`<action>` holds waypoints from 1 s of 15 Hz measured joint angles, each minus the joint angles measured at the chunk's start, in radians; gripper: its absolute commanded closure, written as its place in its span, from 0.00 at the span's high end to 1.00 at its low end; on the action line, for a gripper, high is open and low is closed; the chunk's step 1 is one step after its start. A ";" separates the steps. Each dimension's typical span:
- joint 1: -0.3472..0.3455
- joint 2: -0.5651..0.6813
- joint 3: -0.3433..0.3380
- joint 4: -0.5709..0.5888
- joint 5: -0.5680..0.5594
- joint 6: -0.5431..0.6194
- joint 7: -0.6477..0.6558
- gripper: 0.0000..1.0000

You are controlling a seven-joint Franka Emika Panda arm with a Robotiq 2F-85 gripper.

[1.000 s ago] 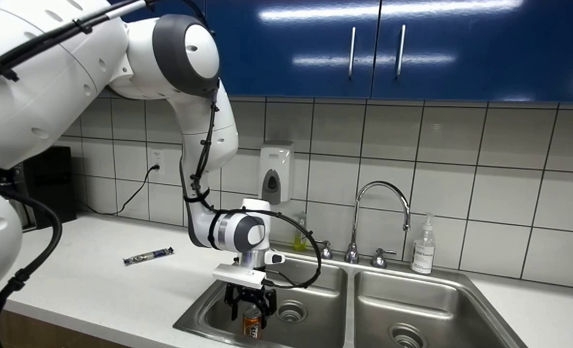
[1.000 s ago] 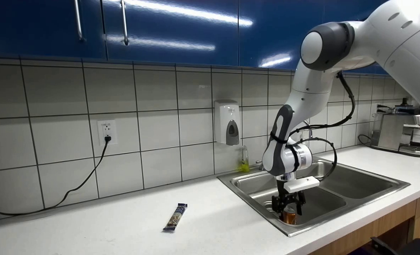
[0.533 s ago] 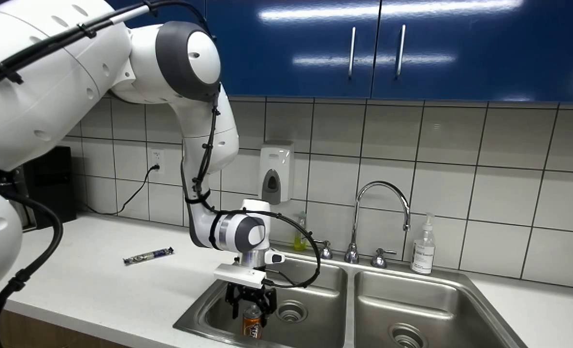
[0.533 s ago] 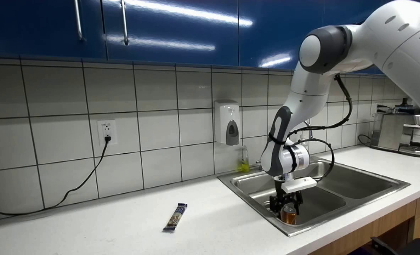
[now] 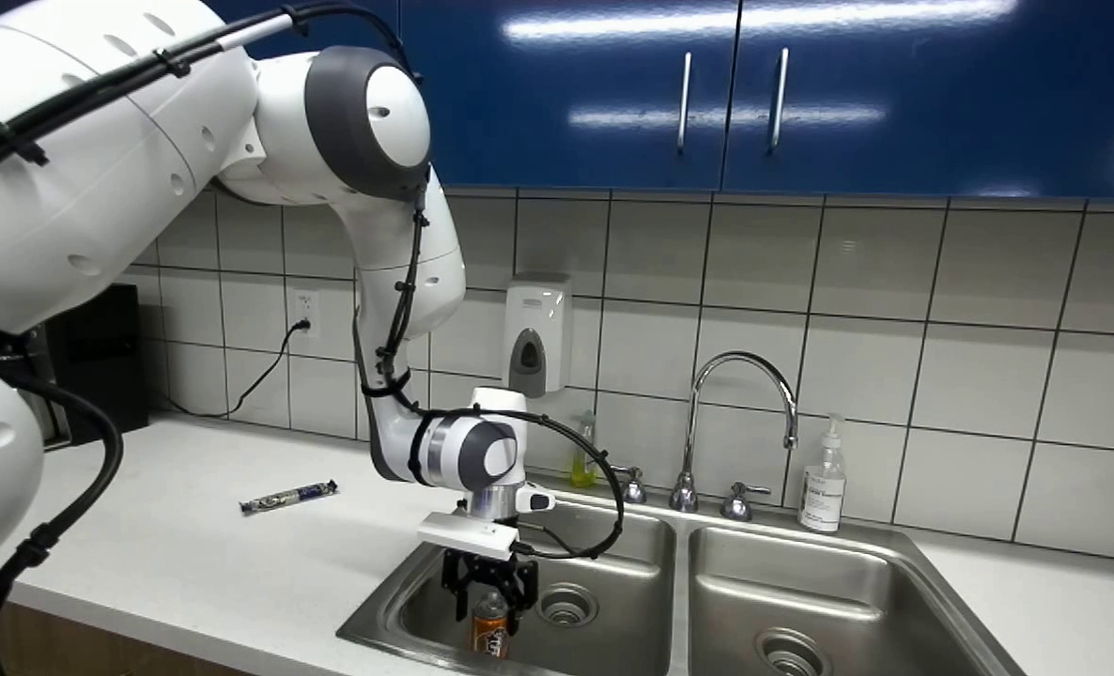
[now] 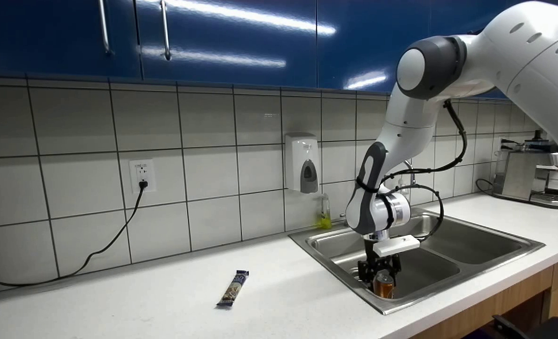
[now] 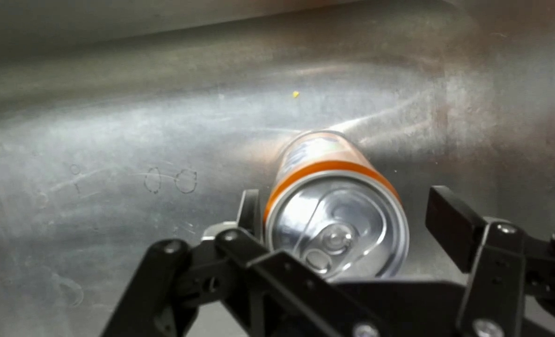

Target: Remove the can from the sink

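Note:
The can [image 5: 490,633] is orange with a silver top and stands upright in a bowl of the steel sink [image 5: 680,601], near its front wall. It also shows in an exterior view [image 6: 383,285] and in the wrist view [image 7: 338,224]. My gripper [image 5: 488,610] points down over the can, with its fingers on either side of the can's upper part. In the wrist view the gripper [image 7: 350,220] is open. The left finger is close beside the can's rim; whether it touches is unclear. A gap shows between the can and the right finger. The lower edge of the can's top is hidden behind the gripper.
A chrome faucet [image 5: 693,422] and a pump bottle [image 5: 823,483] stand behind the sink. A yellow-green bottle [image 6: 325,214] stands at the back rim. A wrapped bar [image 6: 233,288] lies on the white counter [image 6: 166,301]. A dispenser [image 6: 302,162] hangs on the wall.
The upper arm has sunk a little and the gripper has shifted slightly relative to the can, mostly between the two earlier moments. The can has not moved and the fingers remain apart.

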 measured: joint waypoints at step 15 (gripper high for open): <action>0.018 -0.036 -0.013 0.011 0.000 -0.020 0.049 0.38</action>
